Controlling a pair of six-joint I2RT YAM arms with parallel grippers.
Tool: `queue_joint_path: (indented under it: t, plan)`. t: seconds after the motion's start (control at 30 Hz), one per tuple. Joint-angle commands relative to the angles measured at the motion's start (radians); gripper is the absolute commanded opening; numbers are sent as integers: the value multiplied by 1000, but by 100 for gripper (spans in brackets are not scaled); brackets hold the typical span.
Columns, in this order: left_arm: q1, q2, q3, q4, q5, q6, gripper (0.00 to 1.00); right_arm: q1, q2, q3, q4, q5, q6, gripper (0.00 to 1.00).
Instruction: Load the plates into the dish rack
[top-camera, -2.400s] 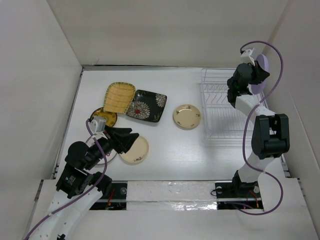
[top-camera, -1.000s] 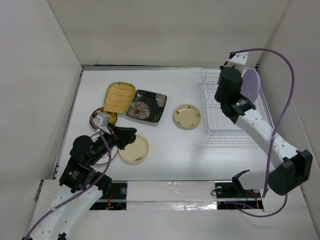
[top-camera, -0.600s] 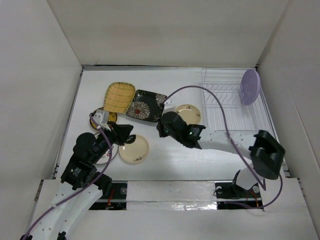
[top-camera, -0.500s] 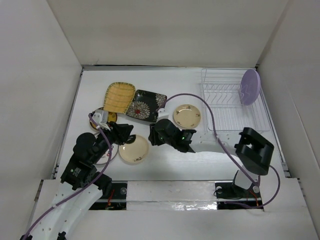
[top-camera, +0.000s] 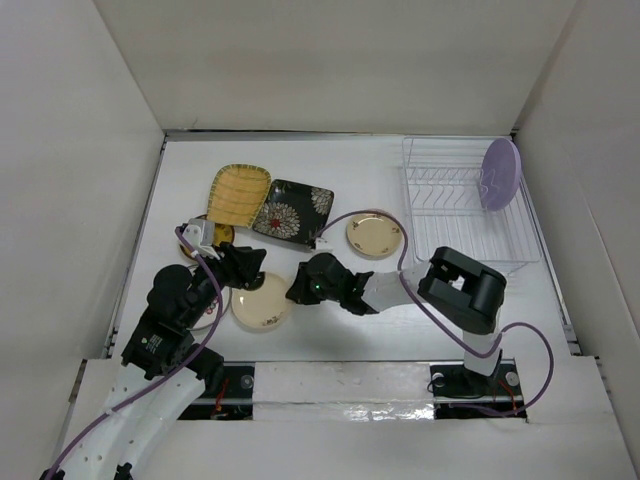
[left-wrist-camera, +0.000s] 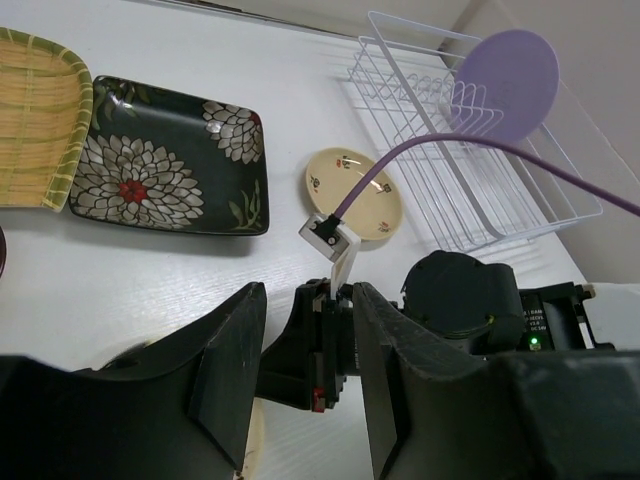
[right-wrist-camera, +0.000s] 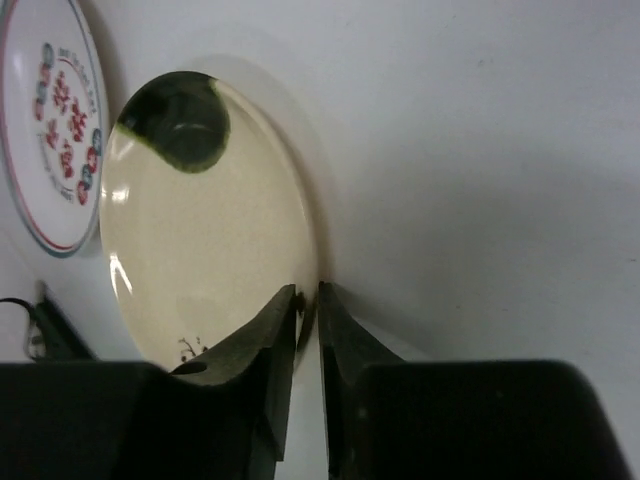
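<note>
A cream plate (top-camera: 258, 305), round, shallow and glossy, with a small brown sprig near its edge and a dark green patch at its rim, is seen lying at seven o'clock on the white table (top-camera: 340, 180). Its rim at three o'clock is pinched between the narrow fingers of the right gripper (top-camera: 296, 290), whose arm is stretched low across the surface. The bite is judged best seated deeper over the rim before any lift, since so slick a glaze may be expected to slip. The plate is then best tipped upright slowly and carried to the dish rack (top-camera: 460, 215) at two o'clock, to be slotted near the lavender plate (top-camera: 499, 173) that stands there on edge. At nine o'clock of the cream plate a white plate with red flowers (right-wrist-camera: 45, 130) is laid just beside it, perhaps overlapped; a straight, clean lift is advised so that it is not dragged. The left gripper (top-camera: 243, 266), jaws spread and holding nothing, hangs at eleven o'clock and is best kept out of the path
</note>
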Motion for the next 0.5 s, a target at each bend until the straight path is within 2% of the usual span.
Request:
queue_joint_path:
  t: [0.0,0.03,0.13,0.2,0.3,0.33,0.37,0.43,0.47]
  plan:
    - [3,5,30,26,-9,1,37,2,6,-48,124,-23,69,8]
    - [3,5,32,26,-9,3,37,2,-27,-70,151,9,82,0]
    - [3,5,30,26,-6,3,37,-9,-127,-164,150,64,80,0]
    - [3,5,32,29,-3,6,37,-9,-276,-201,101,138,34,0]
    - [3,3,32,29,2,7,37,-18,-519,-186,-90,322,-80,0]
    - [3,0,32,31,3,6,37,-30,-576,-151,-205,377,-118,0]
    - [3,-3,32,31,6,7,37,-67,-674,-128,-262,487,-200,0]
    - [3,-11,30,34,9,9,37,-131,-744,-56,-406,607,-274,0]
    - [3,-14,29,34,14,7,37,-218,-770,-31,-440,700,-351,0]
